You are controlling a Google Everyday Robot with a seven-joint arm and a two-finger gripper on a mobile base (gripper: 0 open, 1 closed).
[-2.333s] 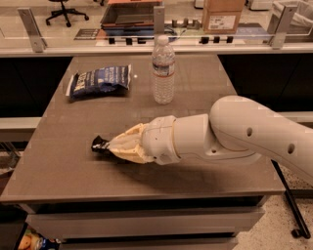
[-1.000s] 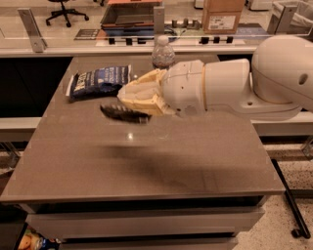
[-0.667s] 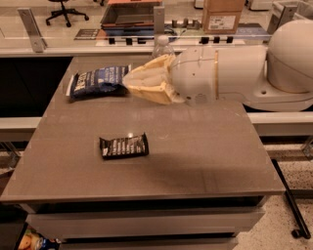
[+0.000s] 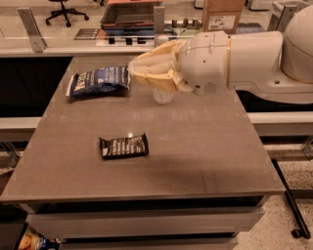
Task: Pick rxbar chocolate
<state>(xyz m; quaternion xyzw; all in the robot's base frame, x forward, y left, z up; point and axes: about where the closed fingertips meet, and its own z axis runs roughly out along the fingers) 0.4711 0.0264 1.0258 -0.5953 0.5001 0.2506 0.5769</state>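
From my station I see the small flat rxbar chocolate in its black wrapper with rows of white lettering [image 4: 123, 146] lying flat on the grey-brown square table top [image 4: 205, 156]. It sits left of the middle and towards the front edge, with its long side running roughly left to right and nothing touching it. The cream-coloured gripper [image 4: 139, 71] at the end of the thick white robot arm [image 4: 249, 53] hangs in the air above the far part of the table, pointing to the left of the view, well apart from the bar and higher than it. It has no hold on the bar. I cannot tell how far open the claw is, since its tan covering reads as a single tapered mass from this angle. Just beside its tip, at the far left of the table, lies a crinkled blue-and-white snack bag [image 4: 99, 80]. Directly under the gripper I can make out the bottom of a clear plastic bottle [image 4: 163, 96] standing on the table, the rest of it hidden by the gripper. Beyond the table there is a brown cardboard box [image 4: 223, 14] on a counter.
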